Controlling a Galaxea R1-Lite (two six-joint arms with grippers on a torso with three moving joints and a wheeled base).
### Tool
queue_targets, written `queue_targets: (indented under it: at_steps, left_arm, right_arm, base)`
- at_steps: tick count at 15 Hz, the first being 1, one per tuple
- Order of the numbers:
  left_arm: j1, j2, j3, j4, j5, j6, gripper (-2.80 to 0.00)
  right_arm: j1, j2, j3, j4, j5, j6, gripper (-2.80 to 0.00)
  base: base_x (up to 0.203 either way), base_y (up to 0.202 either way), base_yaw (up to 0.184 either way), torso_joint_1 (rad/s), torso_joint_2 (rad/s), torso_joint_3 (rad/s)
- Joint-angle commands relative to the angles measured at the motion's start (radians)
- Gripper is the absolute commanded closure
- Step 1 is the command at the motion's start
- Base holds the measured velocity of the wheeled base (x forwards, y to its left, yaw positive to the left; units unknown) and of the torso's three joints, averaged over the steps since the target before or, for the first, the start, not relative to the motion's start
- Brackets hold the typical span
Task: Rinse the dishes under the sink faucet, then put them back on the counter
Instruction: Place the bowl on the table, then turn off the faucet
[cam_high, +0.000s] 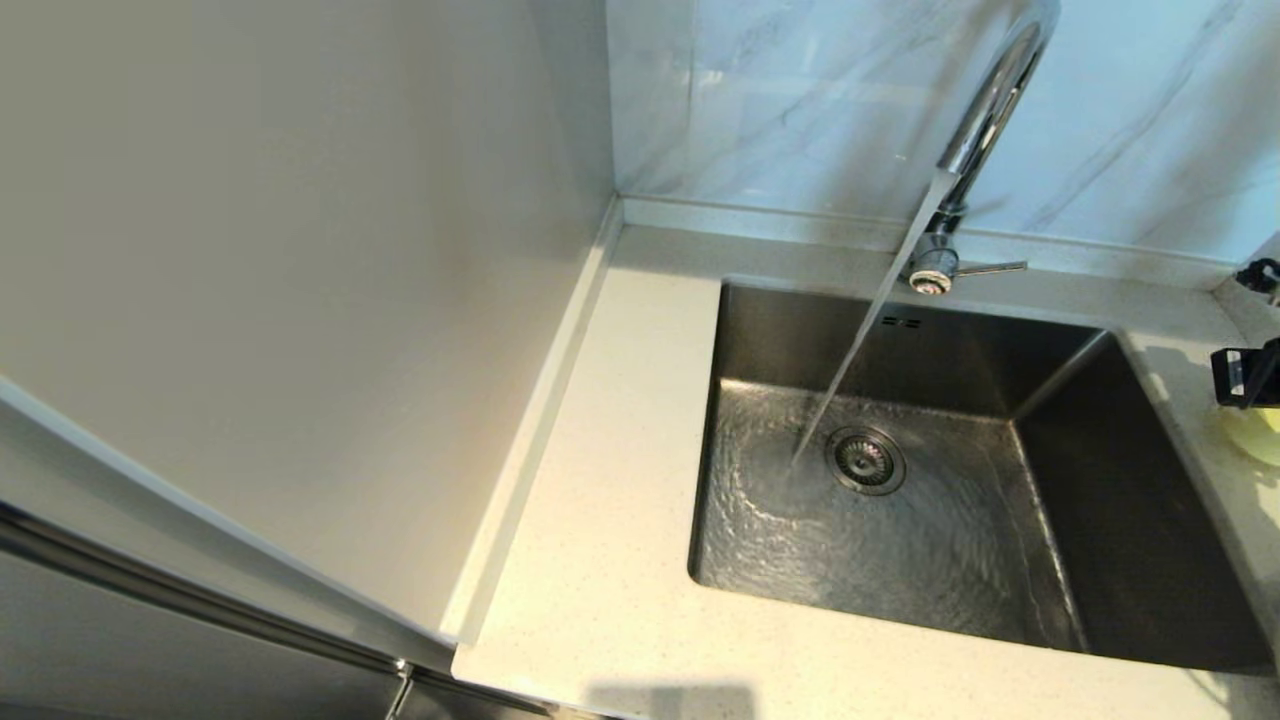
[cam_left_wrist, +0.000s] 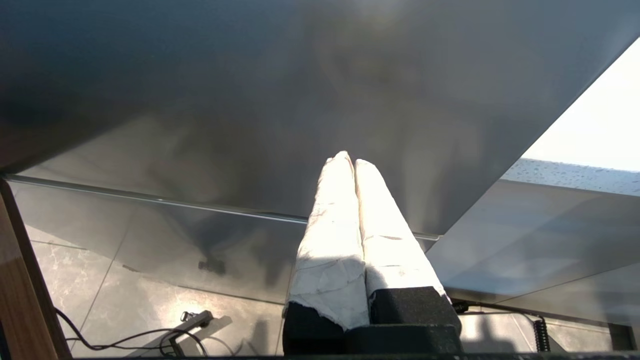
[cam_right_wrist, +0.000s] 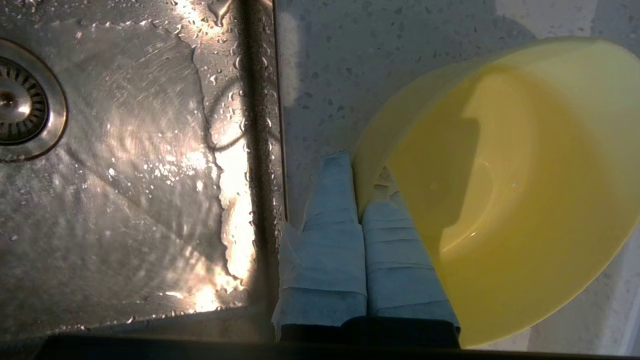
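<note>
Water runs from the chrome sink faucet (cam_high: 985, 110) into the steel sink (cam_high: 760, 330), landing beside the drain strainer (cam_high: 866, 460). My right gripper (cam_right_wrist: 363, 175) is shut on the rim of the pastel-yellow bowl (cam_right_wrist: 525, 190), one finger inside and one outside. The bowl is tilted over the speckled counter (cam_right_wrist: 340, 65) just right of the sink (cam_right_wrist: 125, 200); I cannot tell whether it touches the counter. In the head view the bowl (cam_high: 1255, 435) and the gripper's black body (cam_high: 1245, 375) show at the right edge. The plate and chopsticks are out of view. My left gripper (cam_left_wrist: 350, 162) is shut on nothing.
The faucet's lever (cam_high: 990, 268) points right at its base. A broad strip of counter (cam_high: 620, 480) lies left of the sink, bounded by a tall pale side wall (cam_high: 300, 250). The left arm hangs low before a grey cabinet panel (cam_left_wrist: 250, 100), with cables on the floor (cam_left_wrist: 150, 340).
</note>
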Motion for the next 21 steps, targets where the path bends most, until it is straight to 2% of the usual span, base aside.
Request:
queue_targets:
  at_steps: [1,5,6,9,12,13,15,16,19,21]
  left_arm:
    - [0.0,0.0,0.0,0.0,0.0,0.0,0.0]
    - [0.0,0.0,0.0,0.0,0.0,0.0,0.0]
    - [0.0,0.0,0.0,0.0,0.0,0.0,0.0]
    - [0.0,0.0,0.0,0.0,0.0,0.0,0.0]
    - [0.0,0.0,0.0,0.0,0.0,0.0,0.0]
    - [0.0,0.0,0.0,0.0,-0.001,0.0,0.0]
    - [0.0,0.0,0.0,0.0,0.0,0.0,0.0]
    - [0.0,0.0,0.0,0.0,0.0,0.0,0.0]
    - [0.0,0.0,0.0,0.0,0.0,0.0,0.0]
    - [0.0,0.0,0.0,0.0,0.0,0.0,0.0]
  right_arm:
    - [-0.006,0.023,-0.003,0.0,0.0,-0.002,0.0]
    - [-0.007,0.021,-0.003,-0.007,0.002,0.001,0.0]
    - [-0.007,0.019,-0.002,-0.021,0.0,0.002,-2.8]
    - [-0.025,0.007,0.008,-0.074,0.001,0.011,-2.8]
    - [-0.061,-0.026,0.021,-0.181,0.025,0.08,-2.8]
    - [-0.071,-0.05,0.032,-0.196,0.064,0.104,-2.8]
    - [-0.102,-0.131,0.056,-0.197,0.225,0.159,-2.8]
    - [-0.108,-0.174,0.057,-0.183,0.267,0.209,-2.8]
    - [-0.1,-0.295,0.044,-0.061,0.42,0.412,-2.8]
    - [-0.044,-0.318,0.023,0.049,0.46,0.473,-2.8]
  base:
    - [0.0,0.0,0.0,0.0,0.0,0.0]
    - [0.0,0.0,0.0,0.0,0.0,0.0]
    - [0.0,0.0,0.0,0.0,0.0,0.0]
    - [0.0,0.0,0.0,0.0,0.0,0.0]
    - [0.0,0.0,0.0,0.0,0.0,0.0]
    - [0.0,0.0,0.0,0.0,0.0,0.0]
    - [0.0,0.0,0.0,0.0,0.0,0.0]
    - [0.0,0.0,0.0,0.0,0.0,0.0]
    - [0.0,0.0,0.0,0.0,0.0,0.0]
    - [0.0,0.0,0.0,0.0,0.0,0.0]
